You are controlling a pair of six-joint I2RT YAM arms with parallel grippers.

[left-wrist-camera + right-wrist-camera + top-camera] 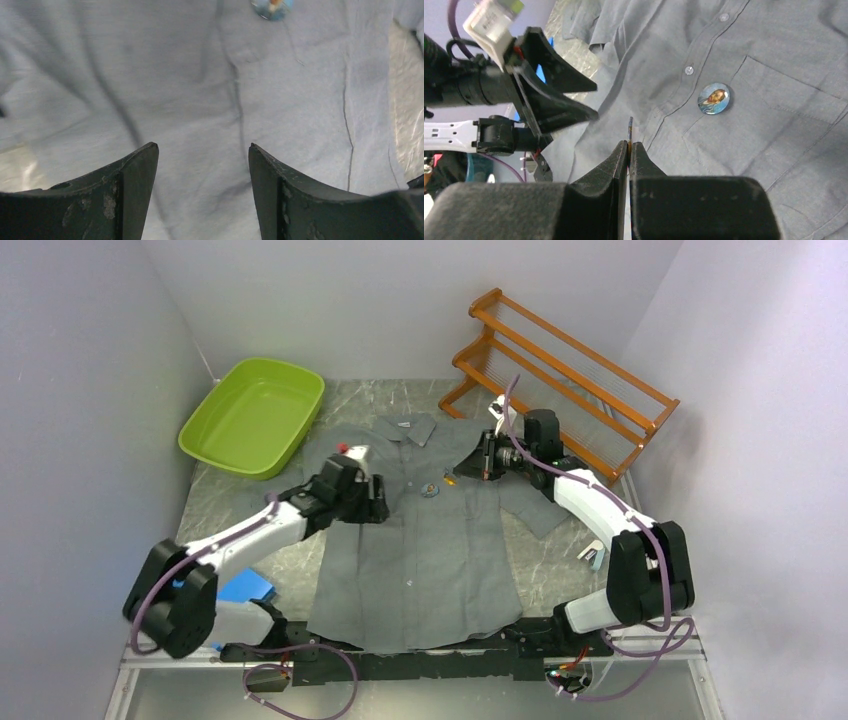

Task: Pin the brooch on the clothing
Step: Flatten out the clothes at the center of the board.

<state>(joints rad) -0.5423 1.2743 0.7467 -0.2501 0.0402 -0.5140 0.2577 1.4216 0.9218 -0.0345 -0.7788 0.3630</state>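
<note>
White arms [590,495], black joints [180,605], purple cables [664,570], scuffed black gripper fingers [130,195]

- I see a grey, marbled table [560,560], with pale walls closing it in on the left, far and right sides.
- A dark-grey shirt [420,560] lies flat across the middle of the table, front up, collar toward the far side and hem at the near edge.
- A lime-green tub [255,418] sits tilted in the far left corner, its near rim just beside the shirt's sleeve.
- An orange wooden rack [560,370] occupies the far right corner, close to the other sleeve.
- A blue flat object [245,587] rests near the left edge, beside the shirt.
- A small pale item [592,558] lies right of the shirt; I cannot tell what it is.
</note>
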